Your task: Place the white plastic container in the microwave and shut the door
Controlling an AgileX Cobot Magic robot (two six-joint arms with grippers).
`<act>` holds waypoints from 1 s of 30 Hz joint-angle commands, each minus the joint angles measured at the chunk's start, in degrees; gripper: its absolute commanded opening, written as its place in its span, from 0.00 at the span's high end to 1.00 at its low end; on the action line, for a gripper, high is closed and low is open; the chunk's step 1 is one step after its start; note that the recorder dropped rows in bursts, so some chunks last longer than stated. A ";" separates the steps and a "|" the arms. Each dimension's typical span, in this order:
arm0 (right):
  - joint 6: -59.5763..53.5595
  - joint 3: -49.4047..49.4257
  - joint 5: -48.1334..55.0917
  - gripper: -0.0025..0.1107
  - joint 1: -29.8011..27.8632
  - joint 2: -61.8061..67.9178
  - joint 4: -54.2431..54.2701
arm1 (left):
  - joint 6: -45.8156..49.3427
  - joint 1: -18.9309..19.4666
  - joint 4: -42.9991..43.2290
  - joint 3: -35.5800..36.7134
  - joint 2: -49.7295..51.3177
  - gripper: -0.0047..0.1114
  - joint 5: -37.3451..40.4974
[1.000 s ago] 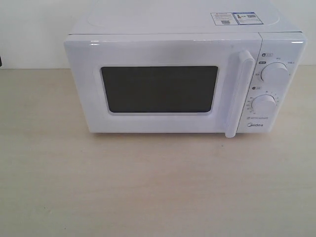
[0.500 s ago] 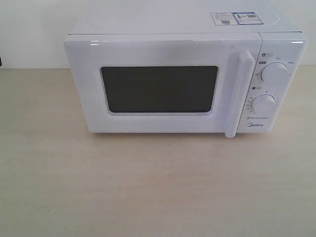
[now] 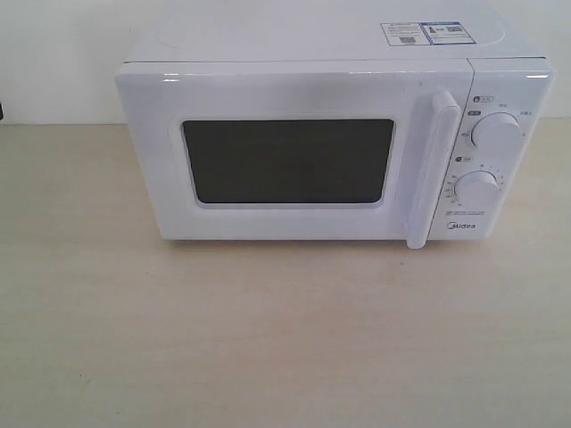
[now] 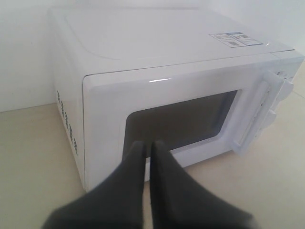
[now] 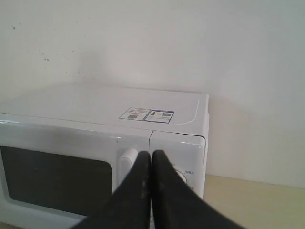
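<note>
The white Midea microwave (image 3: 330, 143) stands at the back of the table, and its door (image 3: 285, 160) with the dark window is shut flush against the body. The tall white handle (image 3: 431, 169) sits beside the two dials (image 3: 496, 134). No white plastic container shows in any view; it is hidden or out of view. My left gripper (image 4: 148, 144) is shut and empty, held in front of the microwave (image 4: 157, 86) near the door's hinge side. My right gripper (image 5: 151, 154) is shut and empty too, facing the microwave (image 5: 105, 138) near the handle (image 5: 127, 164). Neither gripper appears in the exterior view.
A pale wooden table (image 3: 285, 339) stretches in front of the microwave. A white wall (image 3: 53, 53) rises behind it. Stickers (image 3: 424, 33) lie on the microwave's top.
</note>
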 commanded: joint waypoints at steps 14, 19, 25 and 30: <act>15.77 0.20 3.78 0.98 -0.24 -7.63 -18.49 | -0.46 -0.15 -0.18 0.24 -0.40 0.92 -0.96; 14.78 0.62 8.26 0.98 -0.24 -11.96 -19.17 | -0.46 -0.15 -0.18 0.24 -0.40 0.92 -0.96; 15.01 5.36 7.85 0.98 -0.24 -13.96 -19.86 | -0.46 -0.15 -0.18 0.24 -0.40 0.92 -0.96; 18.66 9.42 7.85 0.98 -0.24 -13.96 -19.86 | -0.46 -0.15 -0.18 0.24 -0.40 0.92 -0.96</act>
